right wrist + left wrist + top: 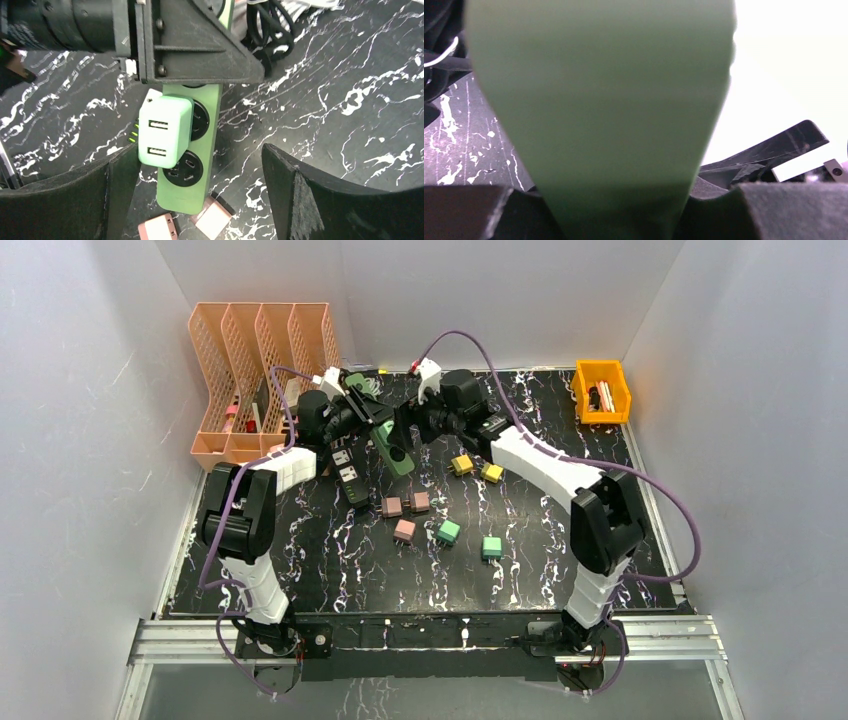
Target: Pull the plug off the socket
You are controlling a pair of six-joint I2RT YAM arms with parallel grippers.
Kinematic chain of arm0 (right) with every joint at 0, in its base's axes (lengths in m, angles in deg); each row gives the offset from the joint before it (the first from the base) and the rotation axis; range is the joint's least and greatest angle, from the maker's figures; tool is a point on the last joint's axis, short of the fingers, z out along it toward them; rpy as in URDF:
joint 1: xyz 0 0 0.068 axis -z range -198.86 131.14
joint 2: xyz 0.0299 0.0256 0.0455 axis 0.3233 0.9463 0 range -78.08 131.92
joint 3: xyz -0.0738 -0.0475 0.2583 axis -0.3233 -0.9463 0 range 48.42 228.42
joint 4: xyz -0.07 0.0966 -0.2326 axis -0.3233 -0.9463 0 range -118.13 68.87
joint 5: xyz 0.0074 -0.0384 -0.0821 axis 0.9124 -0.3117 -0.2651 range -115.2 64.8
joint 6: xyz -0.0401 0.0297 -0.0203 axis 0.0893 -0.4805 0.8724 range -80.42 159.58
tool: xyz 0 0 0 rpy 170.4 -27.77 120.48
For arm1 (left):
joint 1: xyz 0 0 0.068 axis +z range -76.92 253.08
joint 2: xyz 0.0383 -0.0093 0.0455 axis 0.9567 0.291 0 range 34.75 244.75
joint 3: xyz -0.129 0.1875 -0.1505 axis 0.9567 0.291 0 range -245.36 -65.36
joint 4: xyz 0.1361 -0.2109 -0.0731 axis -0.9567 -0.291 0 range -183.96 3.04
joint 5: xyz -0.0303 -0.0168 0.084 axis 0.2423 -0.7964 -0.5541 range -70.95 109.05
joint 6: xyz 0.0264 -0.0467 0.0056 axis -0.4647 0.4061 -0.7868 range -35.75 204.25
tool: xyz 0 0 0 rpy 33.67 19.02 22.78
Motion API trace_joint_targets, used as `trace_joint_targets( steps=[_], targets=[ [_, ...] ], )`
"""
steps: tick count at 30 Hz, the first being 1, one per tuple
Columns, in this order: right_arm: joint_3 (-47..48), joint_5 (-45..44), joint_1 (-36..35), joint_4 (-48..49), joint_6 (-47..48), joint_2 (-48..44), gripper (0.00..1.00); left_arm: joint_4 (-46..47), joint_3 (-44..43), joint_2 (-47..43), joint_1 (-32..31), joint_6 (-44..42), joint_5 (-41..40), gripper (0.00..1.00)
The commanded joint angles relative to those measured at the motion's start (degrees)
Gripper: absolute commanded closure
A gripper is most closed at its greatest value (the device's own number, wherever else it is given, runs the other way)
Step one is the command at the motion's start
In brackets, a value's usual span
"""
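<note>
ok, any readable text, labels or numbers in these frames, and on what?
None readable in any view.
green adapter: two USB ports, no print visible.
green power strip: no marking visible on the face shown; in the left wrist view it is only a blur.
loose blocks and orange bin: too small to tell.

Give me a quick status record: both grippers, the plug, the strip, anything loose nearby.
left gripper: shut on green power strip
right gripper: open, empty, facing the strip
green plug: on the strip's face, USB ports showing; seated or not, cannot tell
loose: pink plugs on the table beside the strip's end
</note>
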Motion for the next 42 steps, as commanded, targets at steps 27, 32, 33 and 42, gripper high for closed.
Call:
trace_joint_targets(
  steps=[27, 32, 33, 42],
  targets=[
    [13.9, -13.5, -6.8, -10.2, 9.5, 6.7, 1.0, -10.6, -5.0, -2.9, -0.1, -9.6, -1.0, 1.0],
    [7.7, -4.6, -4.3, -3.1, 5.6, 3.5, 1.0, -23.2, -9.4, -4.3, -0.6, -22.7, -5.5, 1.0],
    [7.7, -2.7, -3.9, -3.1, 4.8, 3.7, 1.0, -25.0, -9.9, -4.7, -0.6, -24.2, -6.0, 1.0],
    [4.9, 24.7, 4.0, 6.0, -8.1, 3.4, 1.0, -19.1, -3.4, -9.8, -0.6, -25.4, -10.8, 1.0]
  ],
)
